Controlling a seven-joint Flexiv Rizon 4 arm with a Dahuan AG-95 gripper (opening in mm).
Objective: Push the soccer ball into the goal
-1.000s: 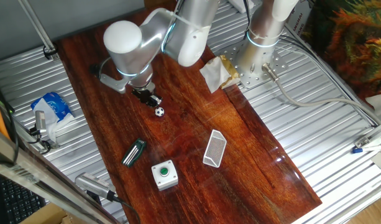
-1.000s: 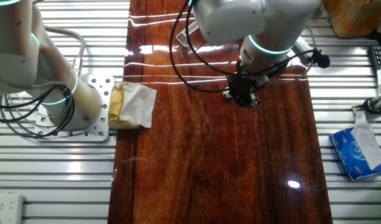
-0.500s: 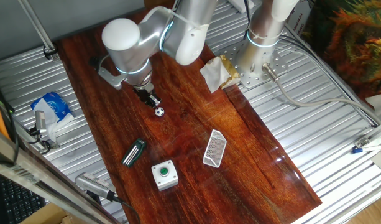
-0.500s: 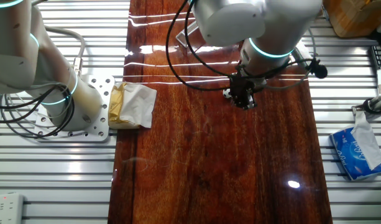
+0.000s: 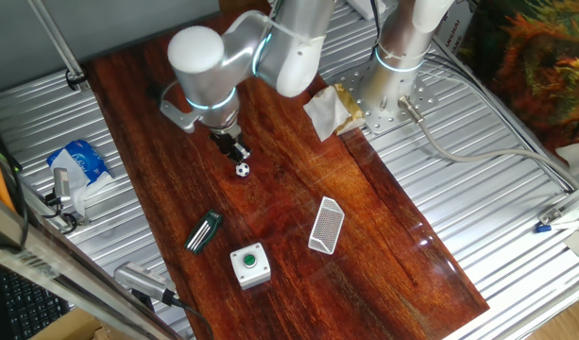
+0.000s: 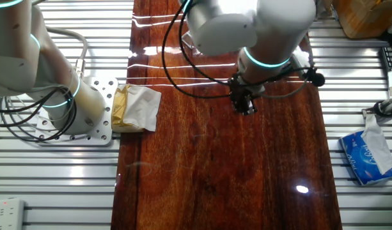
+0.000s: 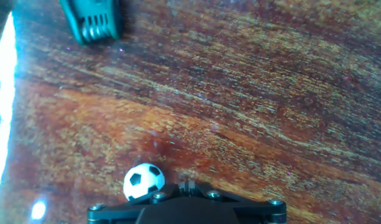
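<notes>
The soccer ball (image 5: pixel 242 170), tiny and white with black patches, lies on the dark wooden table. My gripper (image 5: pixel 234 151) stands low just behind it, fingers together and holding nothing. In the hand view the ball (image 7: pixel 143 181) sits right at the front left of the closed fingertips (image 7: pixel 187 185), touching or nearly so. The goal (image 5: pixel 326 226), a small white mesh frame, lies further along the table toward the near right, well apart from the ball. In the other fixed view the gripper (image 6: pixel 245 107) hides the ball.
A dark green-striped clip (image 5: pixel 203 231) lies near the front left and also shows in the hand view (image 7: pixel 94 22). A white box with a green button (image 5: pixel 250 264) stands near the front edge. Crumpled paper (image 5: pixel 325 111) lies by the second arm's base. A tissue pack (image 5: pixel 79 161) lies off the table to the left.
The arm's wrist has swung and the gripper has shifted a little toward the ball. The ball has not visibly moved.
</notes>
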